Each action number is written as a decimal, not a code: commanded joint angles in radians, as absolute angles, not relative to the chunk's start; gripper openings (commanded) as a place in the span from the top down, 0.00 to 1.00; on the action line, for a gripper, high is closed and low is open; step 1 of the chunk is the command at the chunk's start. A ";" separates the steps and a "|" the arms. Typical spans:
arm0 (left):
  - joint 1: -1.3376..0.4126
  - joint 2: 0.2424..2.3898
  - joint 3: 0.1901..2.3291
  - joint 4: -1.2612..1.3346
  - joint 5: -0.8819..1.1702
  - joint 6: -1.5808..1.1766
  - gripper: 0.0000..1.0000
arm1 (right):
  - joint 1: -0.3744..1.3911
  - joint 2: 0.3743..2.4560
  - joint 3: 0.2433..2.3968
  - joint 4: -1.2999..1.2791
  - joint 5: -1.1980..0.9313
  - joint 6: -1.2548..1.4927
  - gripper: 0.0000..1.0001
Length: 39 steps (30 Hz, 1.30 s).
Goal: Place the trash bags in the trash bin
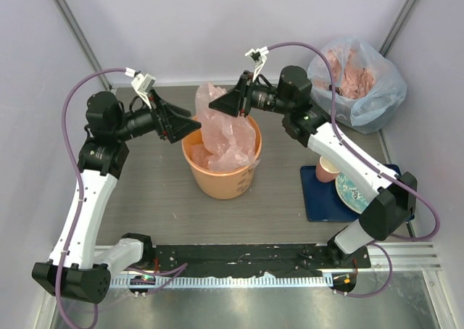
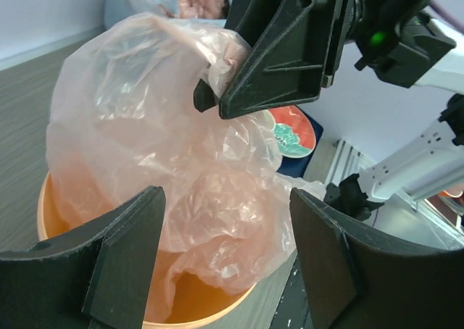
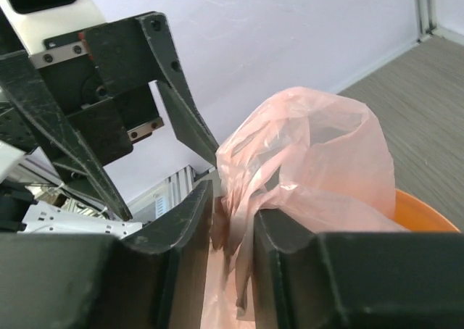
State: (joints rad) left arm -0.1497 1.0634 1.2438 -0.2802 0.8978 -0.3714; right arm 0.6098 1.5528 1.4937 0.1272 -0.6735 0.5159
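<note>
Right end effector is pressed together on a gathered fold of the trash bags, above the far rim of the trash bin. Left end effector is spread, pinching nothing, just beside the bin's left rim and facing the bag.

Step in hand, as I judge it: seat the bag's upper bulk in the bin.

1. Bin: orange, tapered, mouth up, at mid-tabletop. I should centre any downward load so it neither tips nor slides.
2. Bag: the lower part lies inside the bin and a puffed crown stands above the rim. I should press down and inward so trapped air can escape.
3. Pinch: I should release only below rim level, since thin film may cling.

Bag appearance: translucent pale pink, crinkled, glossy along the folds.
</note>
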 commanded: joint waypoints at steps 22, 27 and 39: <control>-0.325 1.183 1.241 0.049 0.859 -0.551 0.05 | 0.591 1.384 1.523 -0.034 -0.764 0.476 0.32; -0.345 1.229 1.259 0.058 0.842 -0.540 0.05 | 0.578 1.350 1.499 -0.072 -0.749 0.457 0.32; -0.301 1.171 1.267 -0.064 0.925 -0.543 0.88 | 0.525 1.327 1.493 -0.158 -0.738 0.423 0.77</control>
State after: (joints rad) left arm -0.3439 1.2499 1.2282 0.0067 0.8768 -0.5476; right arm 0.5575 1.3731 1.4918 -0.1116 -0.7528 0.4538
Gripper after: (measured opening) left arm 0.263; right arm 0.353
